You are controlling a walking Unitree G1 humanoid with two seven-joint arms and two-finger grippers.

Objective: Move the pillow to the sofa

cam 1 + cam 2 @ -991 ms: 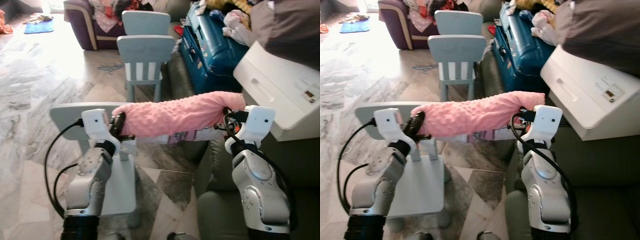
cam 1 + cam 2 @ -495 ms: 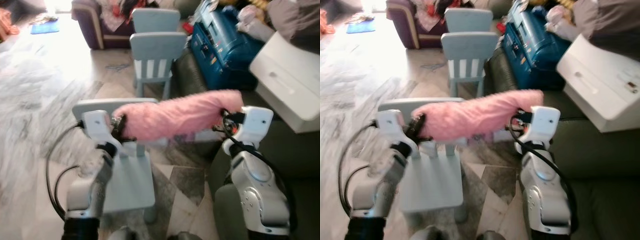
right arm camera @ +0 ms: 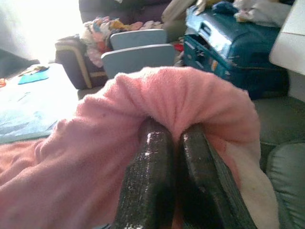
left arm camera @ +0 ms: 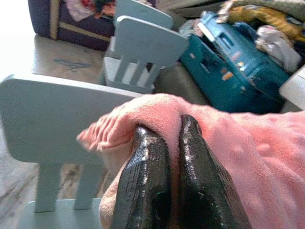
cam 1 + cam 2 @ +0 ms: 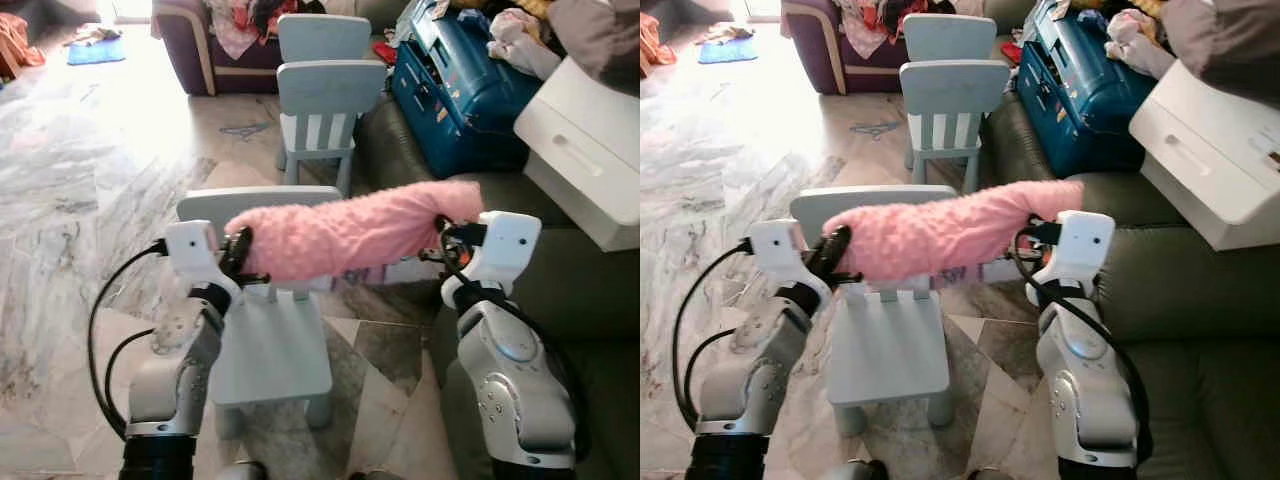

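A long pink fuzzy pillow (image 5: 350, 230) hangs in the air, stretched between my two grippers above a pale blue child's chair (image 5: 270, 350). My left gripper (image 5: 240, 250) is shut on the pillow's left end (image 4: 143, 124). My right gripper (image 5: 448, 232) is shut on its right end (image 3: 181, 95). The dark grey-green sofa (image 5: 590, 300) lies to my right, its seat beside and below my right arm.
Two more pale blue chairs (image 5: 330, 90) stand ahead. A blue suitcase (image 5: 460, 90) and a white box (image 5: 590, 160) lie on the sofa's far part. A purple sofa (image 5: 210, 40) piled with clothes is at the back. Marble floor spreads to the left.
The view has shifted, so the near chair sits further right and the sofa items sit further off. Both grippers keep hold of the pillow as before.
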